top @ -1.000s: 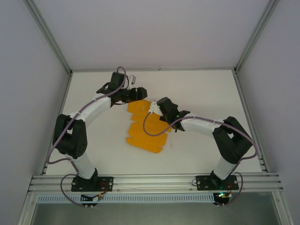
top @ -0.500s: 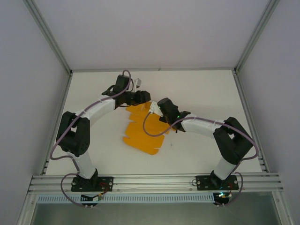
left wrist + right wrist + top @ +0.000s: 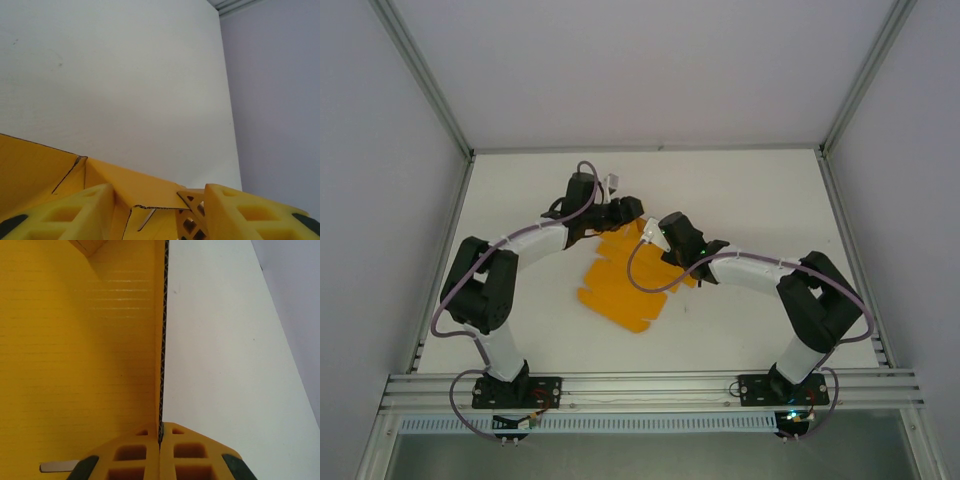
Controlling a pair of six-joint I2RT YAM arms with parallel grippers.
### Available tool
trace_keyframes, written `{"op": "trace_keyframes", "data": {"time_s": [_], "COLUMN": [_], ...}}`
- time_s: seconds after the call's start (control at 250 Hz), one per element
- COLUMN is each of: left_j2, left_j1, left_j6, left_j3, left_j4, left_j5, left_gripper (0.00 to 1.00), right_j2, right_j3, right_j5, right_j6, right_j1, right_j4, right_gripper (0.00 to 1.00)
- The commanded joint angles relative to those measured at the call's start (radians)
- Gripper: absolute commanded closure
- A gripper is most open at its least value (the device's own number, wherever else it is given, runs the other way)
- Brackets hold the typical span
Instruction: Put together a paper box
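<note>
Folding the paper box (image 3: 620, 290) at frame centre on the white surface (image 3: 750, 200)
The right tool (image 3: 160, 434) is clamped on a raised card edge; the left tool (image 3: 157, 200), spread wide, straddles a flap at the sheet's upper edge. Best to hold the pinched edge steady while the left closes squarely, bending along the crease, not tearing it

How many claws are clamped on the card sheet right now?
1. The right claw is shut on an edge of the paper box. The left claw is open, straddling a flap at the sheet's far end.
</note>
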Motion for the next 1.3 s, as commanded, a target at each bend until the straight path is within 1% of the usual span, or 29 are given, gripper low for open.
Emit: {"op": "trace_keyframes", "data": {"time_s": [0.0,0.04,0.08,0.164,0.204,0.291,0.307,0.375,0.407,0.475,0.547,0.587,0.663,0.743,0.846,0.918,0.962,1.23,1.298], "left_j2": [-0.088,-0.118,-0.148,-0.21,-0.239,-0.306,-0.318,-0.358,-0.371,-0.385,-0.372,-0.347,-0.291,-0.236,-0.178,-0.14,-0.126,-0.2,-0.2], "left_j1": [-0.024,-0.024,-0.023,-0.017,-0.011,0.014,0.021,0.056,0.077,0.122,0.165,0.186,0.207,0.207,0.207,0.205,0.203,0.188,0.18], "left_j6": [0.095,0.124,0.151,0.203,0.217,0.237,0.235,0.238,0.245,0.258,0.231,0.22,0.213,0.222,0.239,0.248,0.266,0.303,0.309], "left_j3": [-0.007,-0.011,-0.017,-0.033,-0.045,-0.09,-0.101,-0.142,-0.161,-0.211,-0.243,-0.236,-0.213,-0.191,-0.173,-0.154,-0.151,-0.256,-0.262], "left_j4": [-0.124,-0.166,-0.212,-0.307,-0.352,-0.411,-0.443,-0.48,-0.485,-0.452,-0.428,-0.443,-0.473,-0.473,-0.43,-0.425,-0.41,-0.23,-0.219], "left_j5": [-0.077,-0.119,-0.169,-0.28,-0.344,-0.478,-0.5,-0.558,-0.552,-0.49,-0.458,-0.465,-0.525,-0.544,-0.482,-0.463,-0.434,-0.214,-0.197], "left_gripper": [0.41,0.36,0.3,0.11,0.01,0.0,0.0,0.0,0.0,0.0,0.0,0.0,0.0,0.0,0.0,0.0,0.02,0.03,0.04], "right_j2": [-0.049,-0.053,-0.057,-0.065,-0.071,-0.088,-0.09,-0.098,-0.099,-0.099,-0.096,-0.095,-0.097,-0.094,-0.088,-0.088,-0.087,-0.076,-0.076], "right_j3": [0.004,0.005,0.008,0.008,0.006,0.001,0.001,0.0,-0.001,0.002,0.008,0.011,0.011,0.017,0.017,0.017,0.018,0.023,0.023], "right_j5": [-0.035,-0.032,-0.021,0.002,0.009,0.01,0.01,0.011,0.012,0.01,0.011,0.006,-0.004,-0.012,-0.022,-0.028,-0.031,-0.041,-0.047], "right_j6": [-0.014,-0.016,-0.017,-0.024,-0.028,-0.031,-0.032,-0.031,-0.031,-0.028,-0.022,-0.018,-0.013,-0.01,-0.001,0.006,0.01,0.03,0.034], "right_j1": [0.016,0.016,0.016,0.014,0.015,0.012,0.011,0.01,0.009,0.007,0.007,0.006,0.006,0.006,0.006,0.006,0.005,0.003,0.003], "right_j4": [0.085,0.078,0.076,0.068,0.067,0.053,0.052,0.041,0.039,0.031,0.024,0.019,0.012,0.009,0.01,0.014,0.014,0.003,0.001], "right_gripper": [1.0,1.0,1.0,1.0,1.0,1.0,1.0,1.0,1.0,1.0,1.0,1.0,1.0,1.0,1.0,1.0,1.0,1.0,1.0]}}
